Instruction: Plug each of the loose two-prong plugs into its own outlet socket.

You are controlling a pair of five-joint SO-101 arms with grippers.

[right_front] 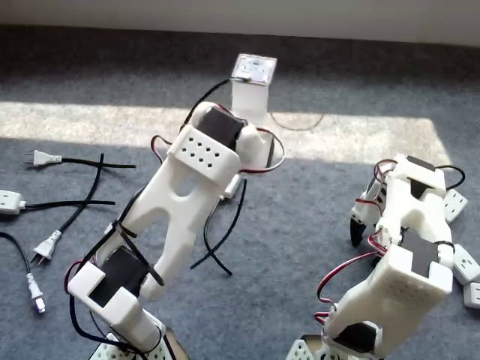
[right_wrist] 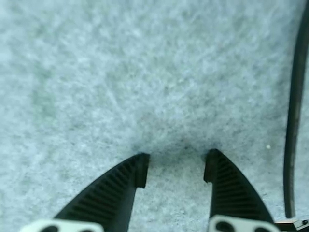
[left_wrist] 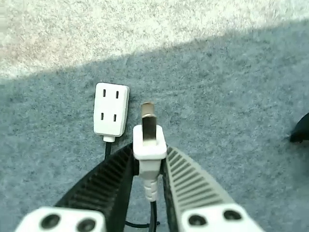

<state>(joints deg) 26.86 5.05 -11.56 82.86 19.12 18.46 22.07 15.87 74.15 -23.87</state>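
Left fingers (left_wrist: 113, 179) clamped on a white two-prong plug (left_wrist: 149, 145), and I can see its prongs pointing out past the tips, close beside a white outlet socket (left_wrist: 111, 109) lying flat on the grey carpeted bench (left_wrist: 231, 96), the two apart. Right fingers (right_wrist: 120, 186) partly open, low over the carpet, a black cable (right_wrist: 294, 111) running alongside. Another loose plug (right_front: 41, 158) lies well away

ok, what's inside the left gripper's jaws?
A white two-prong plug, clamped in the left gripper, prongs out, near a white outlet block on grey carpet. Fingers cover the plug's sides.
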